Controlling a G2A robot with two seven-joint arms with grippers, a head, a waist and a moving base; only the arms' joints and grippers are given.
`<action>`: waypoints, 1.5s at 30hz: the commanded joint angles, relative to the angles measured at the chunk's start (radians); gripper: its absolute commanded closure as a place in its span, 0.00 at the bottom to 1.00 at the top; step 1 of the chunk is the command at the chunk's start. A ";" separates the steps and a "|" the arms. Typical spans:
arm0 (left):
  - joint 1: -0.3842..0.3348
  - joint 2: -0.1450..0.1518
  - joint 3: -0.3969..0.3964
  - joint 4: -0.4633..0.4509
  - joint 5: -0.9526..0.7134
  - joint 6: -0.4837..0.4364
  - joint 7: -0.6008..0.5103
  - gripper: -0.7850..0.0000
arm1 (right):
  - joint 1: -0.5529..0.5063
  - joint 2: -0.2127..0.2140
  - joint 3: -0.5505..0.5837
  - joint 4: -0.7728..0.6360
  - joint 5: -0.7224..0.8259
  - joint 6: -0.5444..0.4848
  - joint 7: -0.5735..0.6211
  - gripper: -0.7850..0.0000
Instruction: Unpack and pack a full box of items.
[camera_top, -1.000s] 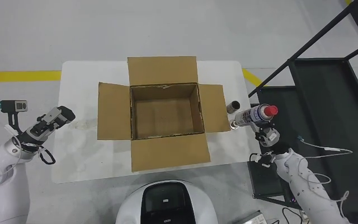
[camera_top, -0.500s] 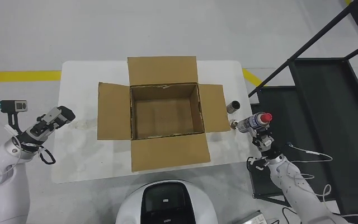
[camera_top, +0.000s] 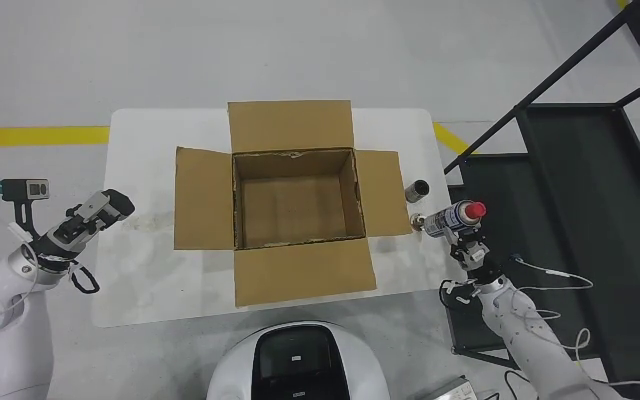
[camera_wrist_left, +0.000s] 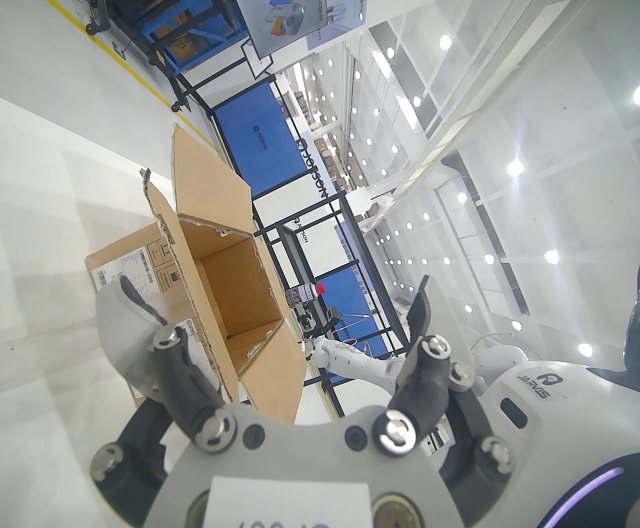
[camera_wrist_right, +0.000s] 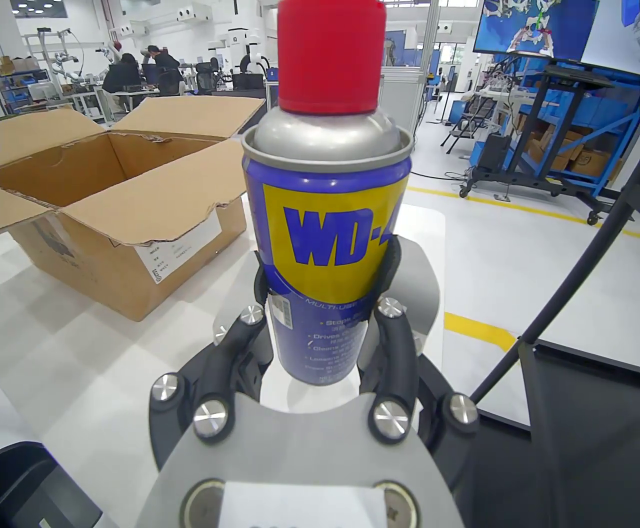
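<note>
From above I look straight down at the table (camera_top: 140, 160); my wrist cameras sit low on opposite sides, both catching the box (camera_top: 204, 212).

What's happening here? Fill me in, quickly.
The robot's right hand grips a red-capped spray can at the right edge of the table, beside an open cardboard box that looks empty. The left hand hangs open off the left side, holding nothing. A small dark cylinder stands near the can.
</note>
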 joint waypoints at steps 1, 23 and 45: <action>0.000 0.000 0.000 0.000 0.000 0.000 0.000 0.00 | -0.017 0.000 0.002 -0.027 0.007 0.007 0.024 1.00; 0.000 0.000 0.000 0.000 0.000 0.000 0.000 0.00 | -0.010 -0.038 -0.061 0.095 -0.010 0.085 0.012 1.00; 0.000 0.000 0.000 0.000 0.000 0.000 0.000 0.00 | 0.088 -0.075 -0.126 0.280 -0.013 0.001 -0.010 0.00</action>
